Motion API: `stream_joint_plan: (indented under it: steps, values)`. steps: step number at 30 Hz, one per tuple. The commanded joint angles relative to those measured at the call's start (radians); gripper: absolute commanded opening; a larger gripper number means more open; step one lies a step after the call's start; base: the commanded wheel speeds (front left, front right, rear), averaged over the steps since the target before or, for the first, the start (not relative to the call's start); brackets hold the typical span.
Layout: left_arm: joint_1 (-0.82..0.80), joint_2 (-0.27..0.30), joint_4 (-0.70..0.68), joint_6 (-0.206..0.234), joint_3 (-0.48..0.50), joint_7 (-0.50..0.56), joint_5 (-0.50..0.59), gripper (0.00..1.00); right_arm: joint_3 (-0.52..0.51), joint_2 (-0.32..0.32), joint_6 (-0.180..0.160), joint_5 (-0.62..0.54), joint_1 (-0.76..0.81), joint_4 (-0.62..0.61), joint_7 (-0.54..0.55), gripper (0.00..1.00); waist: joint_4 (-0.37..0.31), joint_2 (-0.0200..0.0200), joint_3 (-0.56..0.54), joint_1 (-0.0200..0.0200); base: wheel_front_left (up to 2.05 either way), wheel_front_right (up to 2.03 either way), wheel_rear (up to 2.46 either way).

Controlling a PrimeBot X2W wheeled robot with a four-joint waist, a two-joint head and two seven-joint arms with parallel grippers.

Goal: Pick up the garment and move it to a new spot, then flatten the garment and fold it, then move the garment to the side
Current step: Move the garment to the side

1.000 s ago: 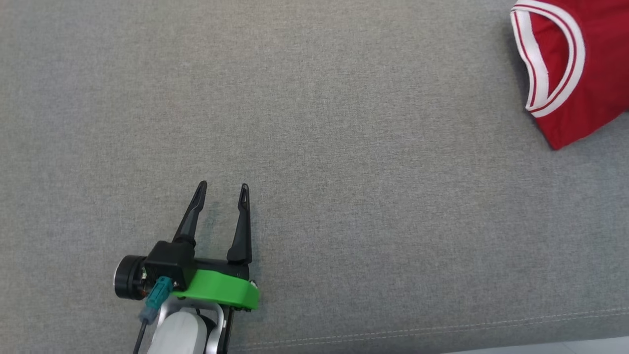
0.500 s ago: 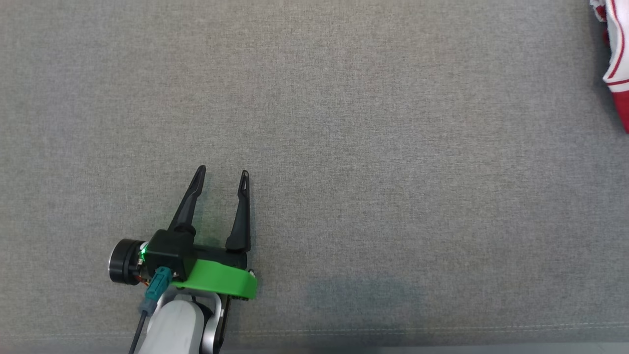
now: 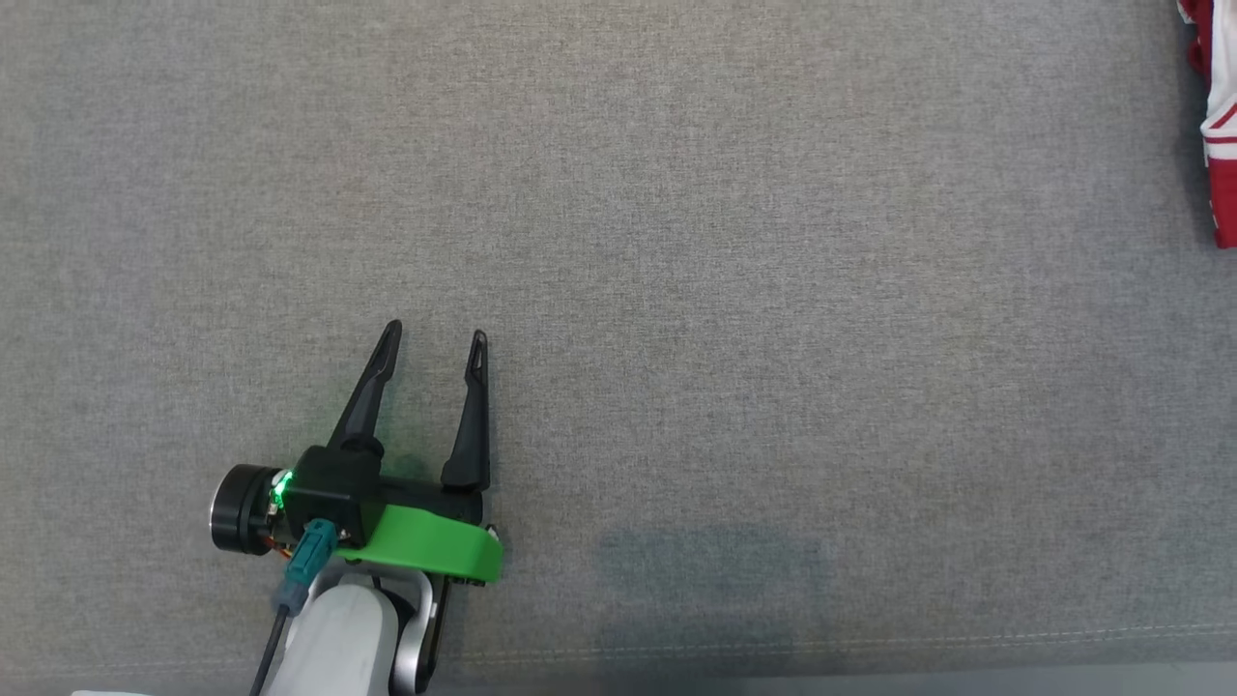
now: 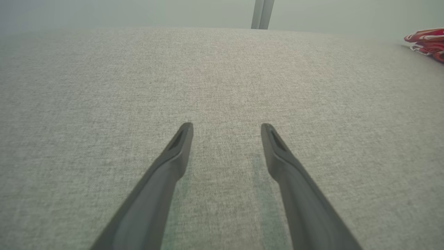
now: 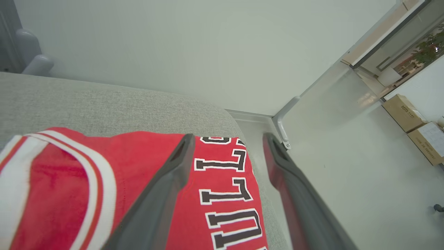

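Way over on the robot's right, the red garment [image 5: 62, 194] lies just under the right gripper [image 5: 228, 139] with its jaws spread, left gripper [image 3: 435, 332] spread too but well apart

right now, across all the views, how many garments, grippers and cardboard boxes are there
garments: 1, the red jersey
grippers: 2, the left gripper and the right gripper, both open
cardboard boxes: 2, on the floor past the cushion's end
total: 5
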Motion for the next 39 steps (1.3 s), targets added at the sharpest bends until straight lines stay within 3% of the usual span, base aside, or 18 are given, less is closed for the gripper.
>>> stream_joint_plan:
  steps: [1, 11, 20, 30, 39]
  values:
    - [-0.015, 0.007, 0.002, 0.0, 0.004, -0.003, 0.006, 1.0, 0.006, 0.002, -0.002, -0.01, -0.015, 0.006, -0.022, 1.0, -0.009, 0.0, -0.01, 0.0, 0.0, 0.0, 0.0]
    - [-0.01, 0.005, -0.005, 0.013, 0.041, -0.003, -0.012, 1.0, 0.094, 0.07, -0.002, 0.05, -0.019, 0.051, -0.166, 1.0, -0.035, 0.0, -0.098, 0.0, 0.0, 0.0, 0.0]
    - [0.036, 0.001, 0.011, 0.008, 0.111, -0.003, -0.057, 1.0, 0.26, 0.18, -0.002, 0.222, 0.089, 0.032, -0.285, 1.0, -0.06, 0.0, -0.246, 0.0, 0.0, 0.0, 0.0]
    - [0.109, -0.002, 0.036, 0.017, 0.182, -0.003, -0.06, 1.0, 0.368, 0.302, -0.002, 0.362, 0.352, -0.166, -0.314, 1.0, -0.078, 0.0, -0.373, 0.0, 0.0, 0.0, 0.0]
    - [0.178, -0.006, 0.076, 0.003, 0.168, -0.003, -0.1, 1.0, 0.367, 0.434, -0.002, 0.348, 0.675, -0.41, -0.316, 1.0, -0.065, 0.0, -0.466, 0.0, 0.0, 0.0, 0.0]
